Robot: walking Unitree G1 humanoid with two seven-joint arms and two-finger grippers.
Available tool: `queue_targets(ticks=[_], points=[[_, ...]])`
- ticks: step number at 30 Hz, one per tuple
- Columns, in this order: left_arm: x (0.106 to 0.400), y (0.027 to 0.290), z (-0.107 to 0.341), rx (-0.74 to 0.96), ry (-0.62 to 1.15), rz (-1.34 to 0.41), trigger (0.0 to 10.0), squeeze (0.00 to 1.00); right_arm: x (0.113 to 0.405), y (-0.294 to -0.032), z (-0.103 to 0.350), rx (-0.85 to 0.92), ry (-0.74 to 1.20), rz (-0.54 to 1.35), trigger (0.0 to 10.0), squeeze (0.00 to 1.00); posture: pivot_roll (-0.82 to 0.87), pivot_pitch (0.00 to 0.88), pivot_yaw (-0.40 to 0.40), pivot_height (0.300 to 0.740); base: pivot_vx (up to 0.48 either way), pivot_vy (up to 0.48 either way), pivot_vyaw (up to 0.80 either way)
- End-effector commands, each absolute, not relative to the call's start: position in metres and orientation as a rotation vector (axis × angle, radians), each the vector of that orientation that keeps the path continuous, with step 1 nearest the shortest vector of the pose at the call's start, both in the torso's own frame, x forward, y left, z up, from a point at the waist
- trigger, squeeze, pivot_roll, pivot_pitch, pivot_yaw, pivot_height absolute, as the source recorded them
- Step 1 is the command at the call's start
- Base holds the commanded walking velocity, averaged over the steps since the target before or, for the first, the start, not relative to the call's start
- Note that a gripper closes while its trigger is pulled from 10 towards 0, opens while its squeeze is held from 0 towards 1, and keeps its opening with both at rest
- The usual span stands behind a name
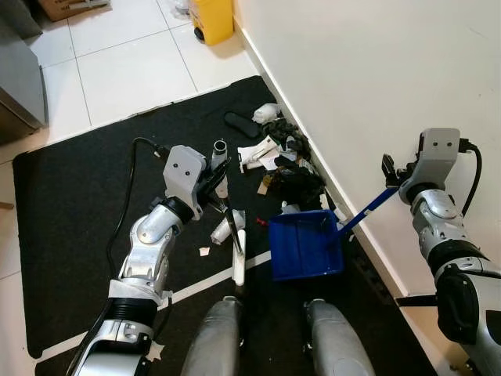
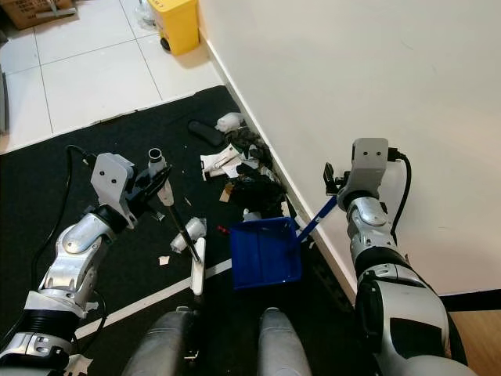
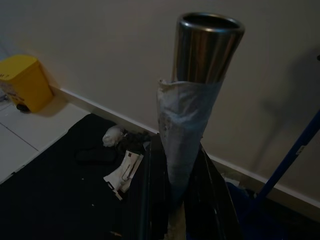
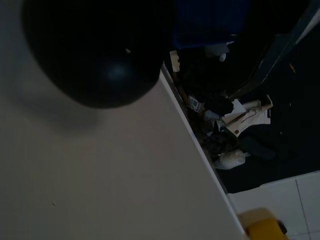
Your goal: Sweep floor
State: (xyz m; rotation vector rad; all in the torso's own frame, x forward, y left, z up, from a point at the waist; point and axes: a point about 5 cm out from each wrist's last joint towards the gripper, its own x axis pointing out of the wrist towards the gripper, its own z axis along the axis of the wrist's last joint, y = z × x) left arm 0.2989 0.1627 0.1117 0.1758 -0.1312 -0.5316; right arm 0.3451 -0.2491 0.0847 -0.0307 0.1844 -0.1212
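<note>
My left gripper (image 1: 213,177) is shut on the broom handle (image 1: 221,168), a metal tube wrapped in pale tape (image 3: 192,125). The broom's white head (image 1: 239,262) rests on the black mat. My right gripper (image 1: 395,177), close to the wall, is shut on the long blue handle (image 1: 368,207) of the blue dustpan (image 1: 305,247). The dustpan lies on the mat just right of the broom head. A pile of litter (image 1: 286,168), black scraps and white paper, lies along the skirting beyond the dustpan. A crumpled white piece (image 1: 221,229) lies beside the broom.
The white wall (image 1: 376,78) runs along the right. A black mat (image 1: 78,204) with a white tape line (image 1: 196,290) covers the floor, with white tiles (image 1: 125,63) beyond. A yellow bin (image 1: 211,17) stands at the far wall, and a grey cabinet (image 1: 16,78) is on the left.
</note>
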Motion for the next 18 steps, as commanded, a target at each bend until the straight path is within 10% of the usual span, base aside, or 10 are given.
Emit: queue_targets(ticks=[1,18], points=[[0.299,0.163,0.115,0.179,-0.145,-0.537,10.0,0.0,0.341,-0.254,0.079,0.001,0.211,-0.149,10.0,0.0,0.1,0.181,0.005,0.74,0.0,0.0,0.0],[0.302,0.161,0.116,0.179,-0.149,-0.544,10.0,0.0,0.343,-0.263,0.089,0.011,0.18,-0.146,10.0,0.0,0.09,0.161,0.013,0.74,0.0,0.0,0.0]])
